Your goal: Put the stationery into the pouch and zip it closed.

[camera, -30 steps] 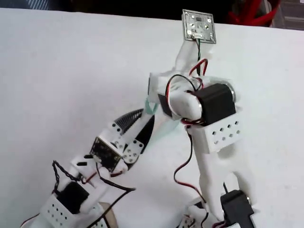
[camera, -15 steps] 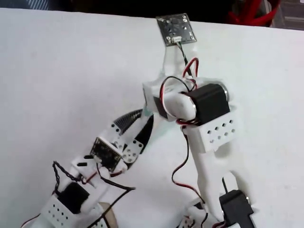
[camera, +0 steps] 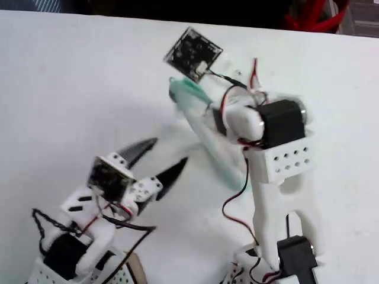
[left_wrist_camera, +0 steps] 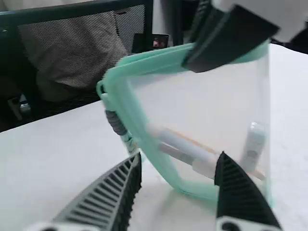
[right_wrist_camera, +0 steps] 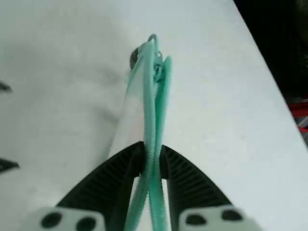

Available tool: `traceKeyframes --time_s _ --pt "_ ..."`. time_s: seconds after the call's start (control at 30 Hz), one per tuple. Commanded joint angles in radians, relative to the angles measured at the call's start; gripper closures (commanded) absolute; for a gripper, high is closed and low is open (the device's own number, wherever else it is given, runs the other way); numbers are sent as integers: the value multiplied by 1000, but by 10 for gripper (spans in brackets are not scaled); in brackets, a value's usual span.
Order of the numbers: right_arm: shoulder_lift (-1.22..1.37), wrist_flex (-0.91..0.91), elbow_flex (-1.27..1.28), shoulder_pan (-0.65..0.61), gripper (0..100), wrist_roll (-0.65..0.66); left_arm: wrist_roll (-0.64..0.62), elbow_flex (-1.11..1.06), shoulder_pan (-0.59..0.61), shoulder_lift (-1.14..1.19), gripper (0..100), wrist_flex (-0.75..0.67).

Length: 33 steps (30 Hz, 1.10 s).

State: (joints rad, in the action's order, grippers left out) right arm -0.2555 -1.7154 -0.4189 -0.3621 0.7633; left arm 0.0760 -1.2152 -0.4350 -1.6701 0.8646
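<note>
Pouch (camera: 185, 93) is off the table (camera: 71, 77), hanging edge-up from the right arm at mid-table.

- Left side: left gripper (camera: 172, 149) is spread wide with nothing in it. It's aimed at the pouch's near end but not touching it. My read is that it's set to go for the zip.
- Middle: the pouch is clear-walled with a green rim and runs diagonally in the high view. Holding it by the rim keeps the zip line taut and reachable.
- Right side: right gripper (right_wrist_camera: 151, 151) is clamped narrow on the green zip edge, one jaw on each face.

Views:
- Left wrist view shows the contents. The stationery (left_wrist_camera: 185, 151) is already inside, lying low in the pouch, and the grey zip slider (left_wrist_camera: 113, 121) sits at the corner facing the left gripper. The high view shows none of that.
- Right wrist view looks straight down the rim and shows the two green strips pinched together at the jaws. I can't tell how far the zip is closed.
- High view gives the layout, with the two arms well apart.

Loading looks done; zipping looks like what's left.
</note>
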Motion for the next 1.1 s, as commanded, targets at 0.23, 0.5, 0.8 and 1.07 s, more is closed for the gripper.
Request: traceKeyframes --time_s 0.23,0.5,0.8,1.07 --pt "-22 -8 -84 65 981 318 -11 -66 124 -4 751 -155" --pt "-21 -5 69 125 981 448 -9 -204 127 -1 752 -379" --pt "-21 -4 157 131 981 453 155 -201 133 2 845 -463" --pt "-12 -4 160 133 981 453 29 107 242 340 827 -419"
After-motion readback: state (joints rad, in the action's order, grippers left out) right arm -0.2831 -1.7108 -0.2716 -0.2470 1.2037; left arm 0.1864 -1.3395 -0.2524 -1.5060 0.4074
